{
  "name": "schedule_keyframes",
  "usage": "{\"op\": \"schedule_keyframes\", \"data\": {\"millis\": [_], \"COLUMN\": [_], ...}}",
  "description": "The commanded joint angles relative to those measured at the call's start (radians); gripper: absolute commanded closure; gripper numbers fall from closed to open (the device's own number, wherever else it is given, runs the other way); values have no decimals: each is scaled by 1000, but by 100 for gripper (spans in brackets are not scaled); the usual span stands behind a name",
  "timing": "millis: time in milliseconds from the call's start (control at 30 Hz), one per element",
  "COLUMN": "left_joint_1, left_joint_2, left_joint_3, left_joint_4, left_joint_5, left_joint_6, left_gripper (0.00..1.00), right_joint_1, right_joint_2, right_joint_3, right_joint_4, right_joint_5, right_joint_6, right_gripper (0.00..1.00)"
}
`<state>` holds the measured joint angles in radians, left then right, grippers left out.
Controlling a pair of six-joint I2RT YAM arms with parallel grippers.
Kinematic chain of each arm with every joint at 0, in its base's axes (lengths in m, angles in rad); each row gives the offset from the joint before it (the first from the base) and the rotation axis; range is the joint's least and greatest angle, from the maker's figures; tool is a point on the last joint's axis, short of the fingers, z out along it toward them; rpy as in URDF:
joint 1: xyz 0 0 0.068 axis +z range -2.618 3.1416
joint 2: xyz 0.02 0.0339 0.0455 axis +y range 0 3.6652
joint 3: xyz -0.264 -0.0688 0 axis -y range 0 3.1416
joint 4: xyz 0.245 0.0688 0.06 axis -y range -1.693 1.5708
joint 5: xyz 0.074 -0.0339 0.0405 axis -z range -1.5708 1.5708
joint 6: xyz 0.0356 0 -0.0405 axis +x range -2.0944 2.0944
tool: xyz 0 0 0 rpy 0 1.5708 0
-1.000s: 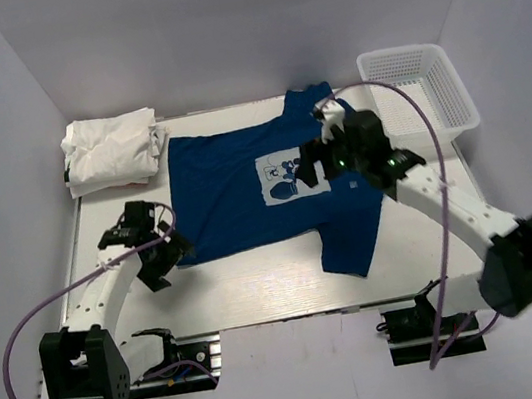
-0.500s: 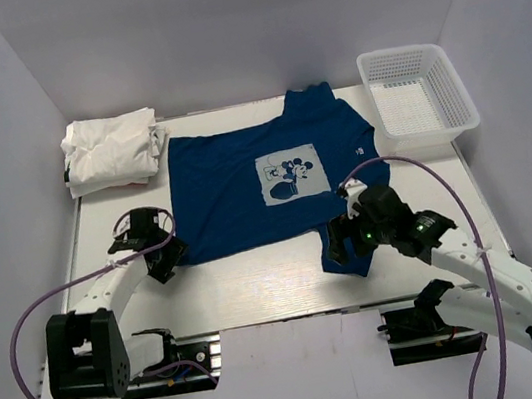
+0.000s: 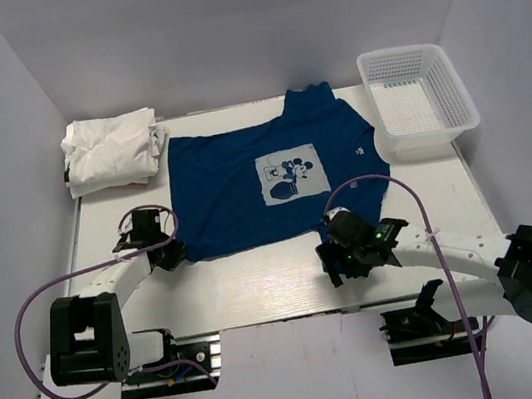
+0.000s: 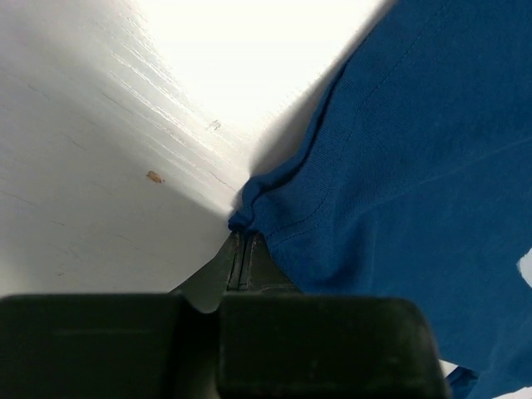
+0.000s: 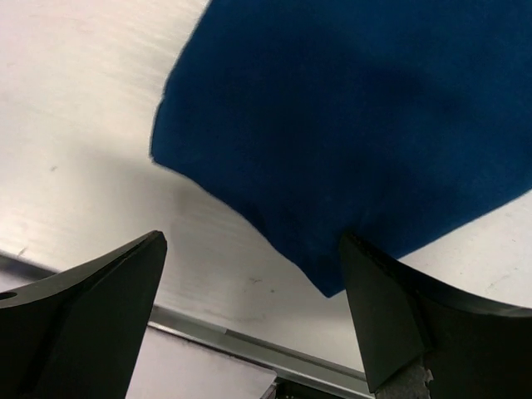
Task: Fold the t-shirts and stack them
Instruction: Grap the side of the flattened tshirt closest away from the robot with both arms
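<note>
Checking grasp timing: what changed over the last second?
Left pincer closed on the blue t-shirt's near-left hem corner. Right pincer swung back from over the print to the near sleeve, open over its tip, not gripping. Shirt still spread flat; white folded stack and basket unmoved.

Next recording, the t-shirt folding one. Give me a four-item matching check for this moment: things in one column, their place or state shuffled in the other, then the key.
Things
1. left gripper
2. right gripper
3. white t-shirts
4. mesh basket

Place or state
A. far right corner of the table
B. open, at the end of the blue t-shirt's near sleeve
C. folded pile at the far left corner
D. shut on the blue t-shirt's near hem corner

Pairs: 1-D, 2-B, 3-C, 4-A
</note>
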<state>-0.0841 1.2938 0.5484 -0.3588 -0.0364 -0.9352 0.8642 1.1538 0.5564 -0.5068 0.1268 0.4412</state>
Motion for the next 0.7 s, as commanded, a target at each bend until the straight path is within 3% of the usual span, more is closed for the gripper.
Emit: {"op": "schedule_keyframes", "data": {"millis": [0, 67, 133, 167, 200, 300, 367, 467, 567, 667], "left_joint_1": [0, 0, 0, 0, 0, 0, 0, 0, 0, 0], "left_joint_2": [-14, -14, -14, -14, -14, -14, -14, -14, -27, -73], "left_joint_3": [-30, -30, -21, -21, -21, 2, 34, 88, 142, 151], "left_joint_4": [-22, -31, -31, -31, -31, -54, -89, -166, -268, -325], "left_joint_5": [10, 10, 10, 10, 21, 30, 30, -6, -34, -46], "left_joint_6": [22, 22, 22, 22, 22, 22, 22, 22, 22, 22], "left_gripper": [100, 100, 100, 100, 100, 100, 100, 100, 100, 100], "right_joint_1": [35, 45, 52, 53, 62, 59, 58, 52, 52, 55], "right_joint_2": [53, 79, 106, 109, 106, 58, 38, -11, -40, -115], "right_joint_3": [-18, -26, -21, -16, -7, 37, 66, 157, 263, 245], "right_joint_4": [-4, -6, -16, -22, -35, -88, -120, -202, -388, -513], "right_joint_5": [108, 141, 152, 163, 169, 209, 230, 277, 283, 237], "right_joint_6": [79, 105, 134, 140, 151, 151, 137, 122, 162, 254], "right_gripper": [10, 10, 17, 40, 54, 86, 100, 100, 100, 100]}}
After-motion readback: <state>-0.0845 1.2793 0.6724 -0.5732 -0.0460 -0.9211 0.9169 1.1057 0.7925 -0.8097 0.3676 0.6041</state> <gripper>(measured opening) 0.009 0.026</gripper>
